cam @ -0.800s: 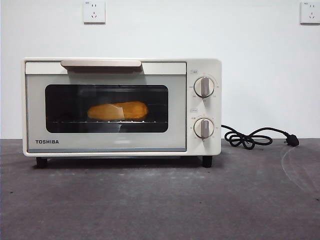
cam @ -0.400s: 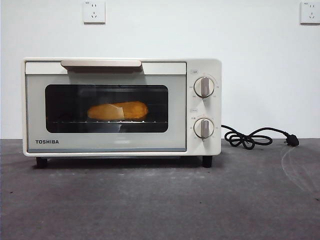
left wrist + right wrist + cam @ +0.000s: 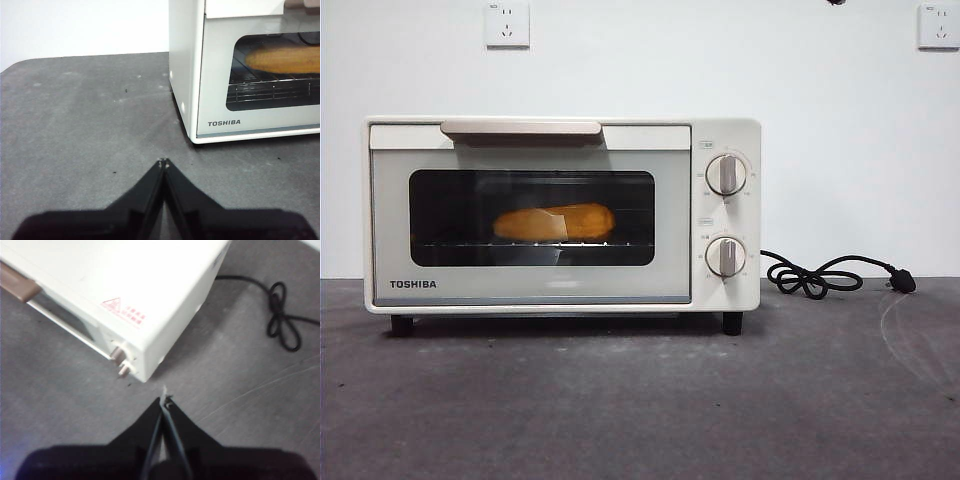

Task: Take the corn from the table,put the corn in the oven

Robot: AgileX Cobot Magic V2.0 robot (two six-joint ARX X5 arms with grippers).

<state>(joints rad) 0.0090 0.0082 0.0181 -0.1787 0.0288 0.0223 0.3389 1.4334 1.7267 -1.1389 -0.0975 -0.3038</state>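
Left gripper (image 3: 163, 162): jaws pressed together tip to tip, holding nothing, low over the bare table (image 3: 75, 125) just off the oven's (image 3: 250, 75) front corner on the TOSHIBA-lettered side. Right gripper (image 3: 164, 401): jaws likewise closed and empty, raised above the table near the oven's knob-side corner, looking down on the white top panel, which bears a red warning label (image 3: 122, 309). In the front view neither gripper is at the oven; only a small dark tip (image 3: 835, 2) shows at the top edge, and which arm it belongs to cannot be told.

The oven stands on the table on short black feet, its glass door (image 3: 532, 217) shut and the beige bar handle (image 3: 520, 127) along the door's upper edge. The corn (image 3: 554, 222) lies lengthwise on the wire rack (image 3: 520, 243) inside the oven, seen through the dark window; a pale reflection crosses part of it. In the left wrist view the same cob appears behind the glass above the rack bars.

Two knobs (image 3: 726, 174), one above the other, occupy the panel beside the door. A black cord (image 3: 820, 275) runs from behind the oven and lies on the table in a loose knot, ending in a plug (image 3: 903, 282). Two wall sockets (image 3: 508, 23) sit on the white wall behind.
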